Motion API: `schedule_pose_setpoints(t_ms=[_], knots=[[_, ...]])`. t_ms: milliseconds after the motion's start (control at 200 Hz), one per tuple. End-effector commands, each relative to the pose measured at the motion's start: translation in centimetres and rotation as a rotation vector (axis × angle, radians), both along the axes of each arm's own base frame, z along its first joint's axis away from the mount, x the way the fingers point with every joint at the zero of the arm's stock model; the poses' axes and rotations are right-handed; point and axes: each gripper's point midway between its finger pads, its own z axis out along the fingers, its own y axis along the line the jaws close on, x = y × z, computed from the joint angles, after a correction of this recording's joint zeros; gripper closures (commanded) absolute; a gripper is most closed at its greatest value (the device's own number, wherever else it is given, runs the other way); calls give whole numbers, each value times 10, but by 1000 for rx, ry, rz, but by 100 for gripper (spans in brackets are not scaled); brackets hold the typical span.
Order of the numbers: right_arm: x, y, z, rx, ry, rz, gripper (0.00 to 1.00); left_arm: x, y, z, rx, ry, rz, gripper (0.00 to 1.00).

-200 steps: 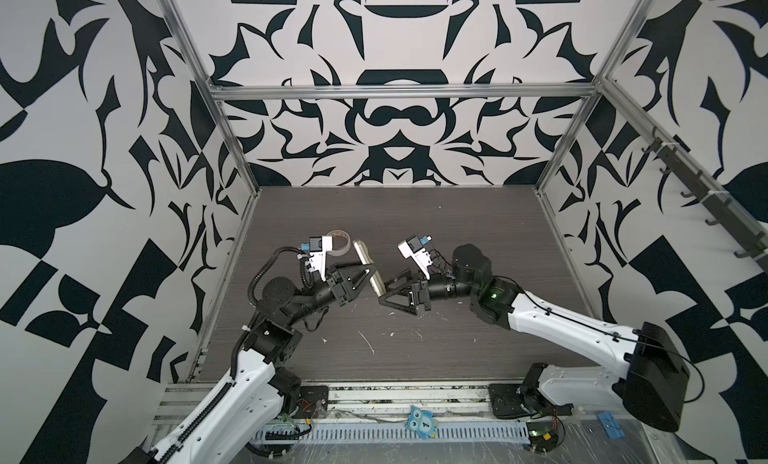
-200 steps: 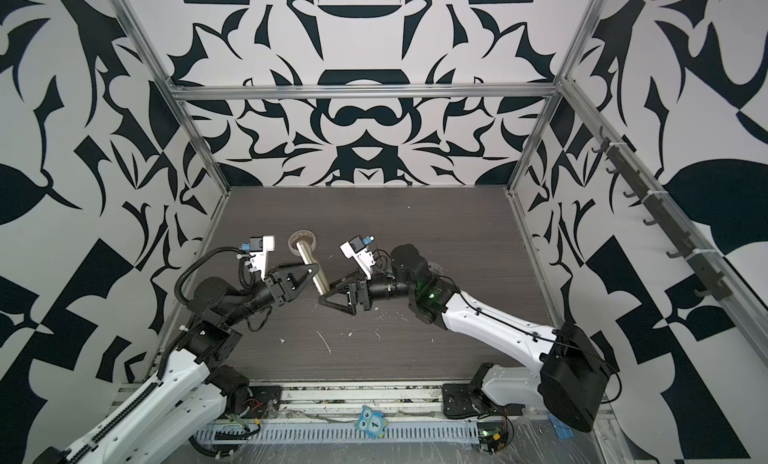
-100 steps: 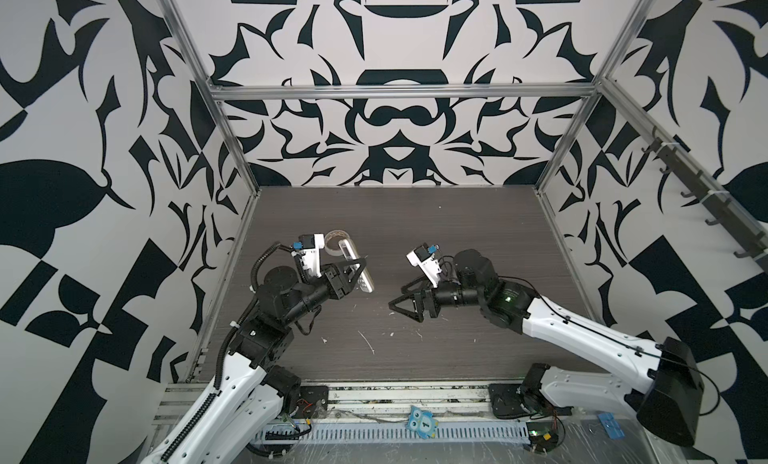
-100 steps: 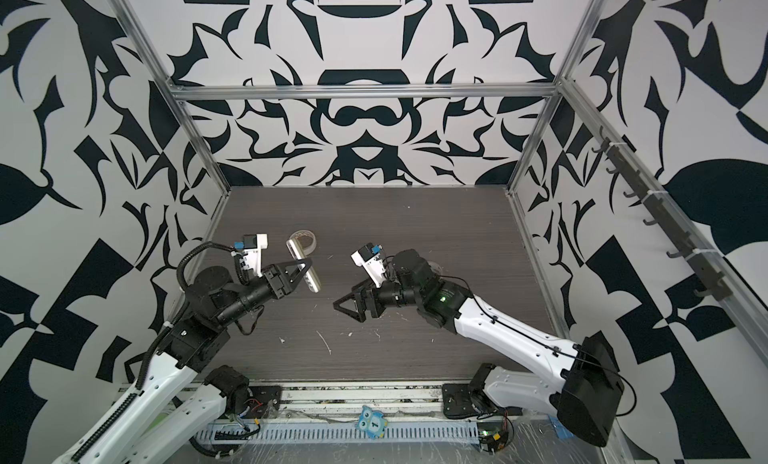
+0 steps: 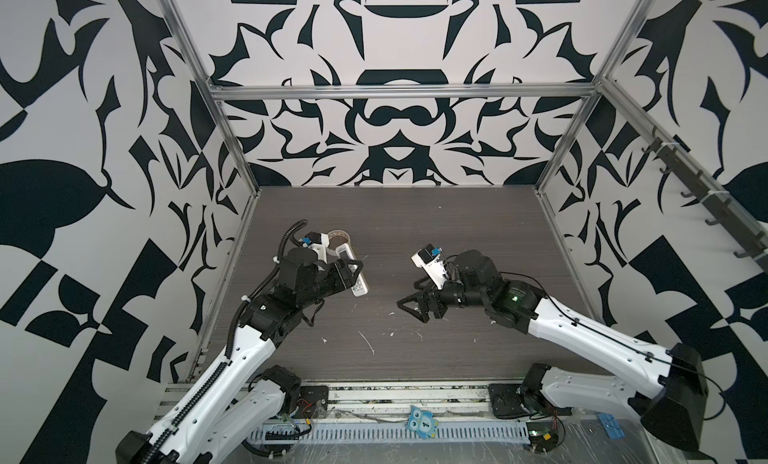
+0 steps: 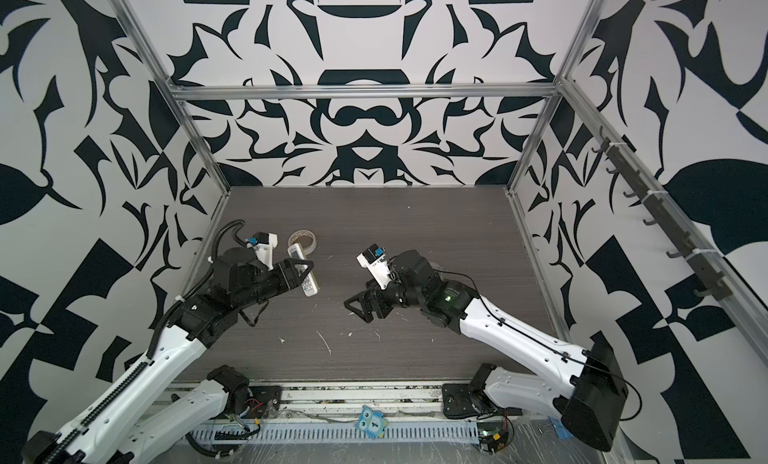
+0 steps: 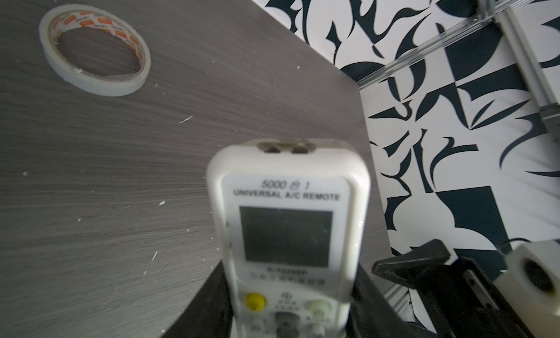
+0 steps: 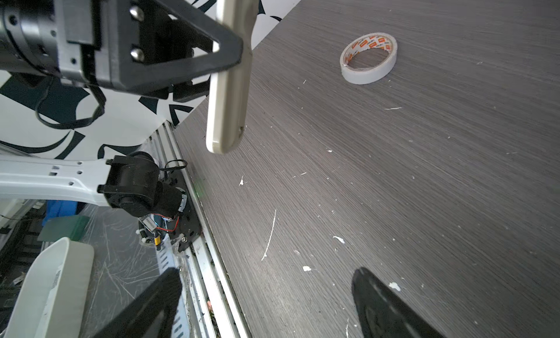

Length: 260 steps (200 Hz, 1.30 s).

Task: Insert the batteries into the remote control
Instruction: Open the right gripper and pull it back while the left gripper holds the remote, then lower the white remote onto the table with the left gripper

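The remote control is a slim white one, and my left gripper is shut on it and holds it above the table at the left. The left wrist view shows its display and coloured buttons, with a black finger pressing each long side. In the right wrist view the remote is edge-on, its beige back showing. My right gripper is open and empty, high over the table middle and well apart from the remote. The batteries are out of view.
A white tape roll lies flat just behind the left gripper. White scraps dot the near table. Aluminium rails edge the table. A white tray sits beyond the rail.
The two grippers have drawn apart. The left one pulled the remote back to the left, near the tape roll. The right one backed off to the right and toward the front, still open.
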Motion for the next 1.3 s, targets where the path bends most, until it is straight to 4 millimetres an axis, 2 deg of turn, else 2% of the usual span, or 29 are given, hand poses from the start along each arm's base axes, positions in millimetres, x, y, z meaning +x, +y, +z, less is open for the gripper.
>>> schedule_pose_setpoints(t_ms=[0, 275, 500, 910, 1245, 1260, 1295], knots=[[10, 0, 18, -7, -94, -16, 8, 2, 4, 0, 36, 12, 16, 76], [24, -9, 2, -94, -135, -67, 7, 8, 5, -38, 173, 123, 41, 76], [26, -11, -5, -109, -133, -80, 6, 7, 2, -61, 275, 177, 41, 76], [28, -21, -10, -128, -143, -106, 6, 6, -5, -79, 348, 206, 36, 77], [25, -32, -11, -139, -161, -126, 6, 4, -14, -99, 503, 249, 27, 78], [25, -32, -12, -140, -162, -127, 5, 4, -15, -108, 528, 270, 23, 78], [26, -33, -12, -142, -164, -130, 5, 4, -16, -112, 545, 280, 22, 78]])
